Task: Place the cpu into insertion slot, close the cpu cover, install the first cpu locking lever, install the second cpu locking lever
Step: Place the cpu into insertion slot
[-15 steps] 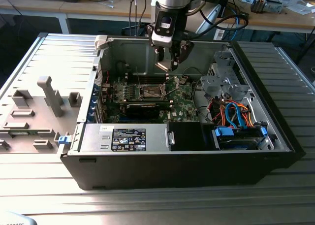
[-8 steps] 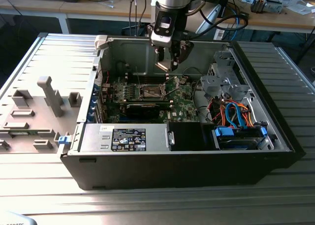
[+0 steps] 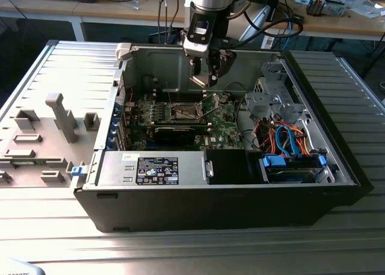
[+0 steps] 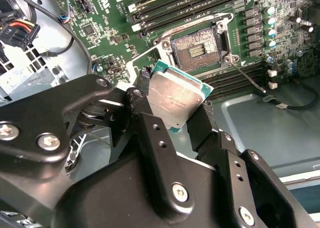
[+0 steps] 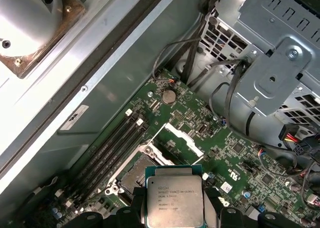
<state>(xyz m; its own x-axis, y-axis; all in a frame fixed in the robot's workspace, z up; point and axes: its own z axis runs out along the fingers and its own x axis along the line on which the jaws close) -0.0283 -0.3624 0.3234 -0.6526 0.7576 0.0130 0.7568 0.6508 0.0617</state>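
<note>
My gripper (image 3: pixel 204 76) hangs inside the open computer case, above the motherboard, shut on the cpu (image 3: pixel 198 81). In both wrist views the cpu (image 4: pixel 177 99) (image 5: pixel 175 200) is a square silver chip with a green edge, pinched by its sides between the black fingers (image 4: pixel 139 102). The insertion slot (image 4: pixel 197 48) (image 5: pixel 134 175) (image 3: pixel 185 111) lies uncovered below and a little ahead of the chip, its dark contact field bare inside a silver rim. The cpu cover (image 5: pixel 183 138) stands swung up at the socket's right side in the exterior view. A thin locking lever (image 4: pixel 248 79) sticks out beside the socket.
Long memory slots (image 4: pixel 190 3) run beside the socket. A black labelled power-supply box (image 3: pixel 157 169) fills the case's near side. A drive cage (image 5: pixel 280 53) with orange and blue cables (image 3: pixel 283 136) sits toward the exterior view's right. A flat board with grey holders lies at the left.
</note>
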